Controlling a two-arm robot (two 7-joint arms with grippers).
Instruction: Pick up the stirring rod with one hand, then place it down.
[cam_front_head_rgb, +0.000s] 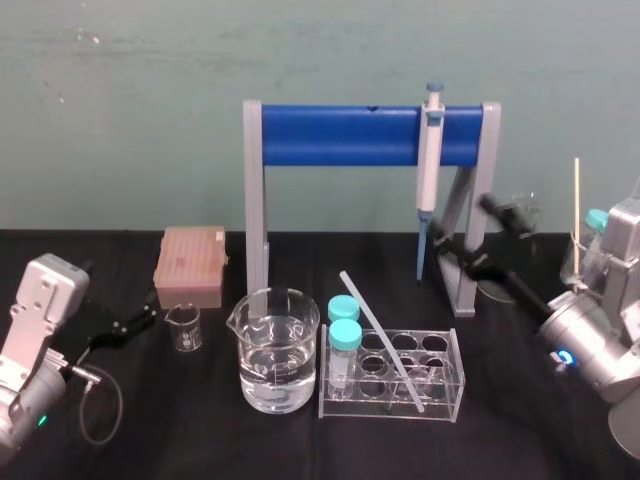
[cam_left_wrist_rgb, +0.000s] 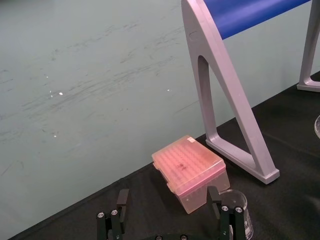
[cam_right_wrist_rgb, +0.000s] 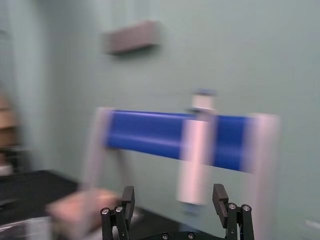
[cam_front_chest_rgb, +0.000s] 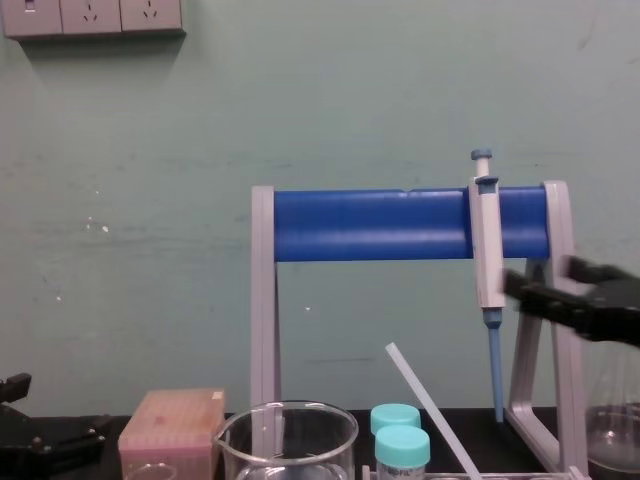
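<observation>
Test-tube rack (cam_front_head_rgb: 452, 388) props the stirring rod (cam_front_head_rgb: 385, 335), likely light, slick, brittle; wide-spread right gripper (cam_right_wrist_rgb: 172, 194) should pinch its raised end, left gripper (cam_left_wrist_rgb: 168, 194) idling wide.

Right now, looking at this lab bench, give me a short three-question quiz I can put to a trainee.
1. Where is the stirring rod? A) lying flat on the table B) leaning in the clear tube rack C) held up in the air
2. True or false: the right claw is shut on the stirring rod.
3. Which claw sits open beside the small beaker?
Key: 1 B. 2 False: it is open, up by the right leg of the stand. 3 The left claw.
</observation>
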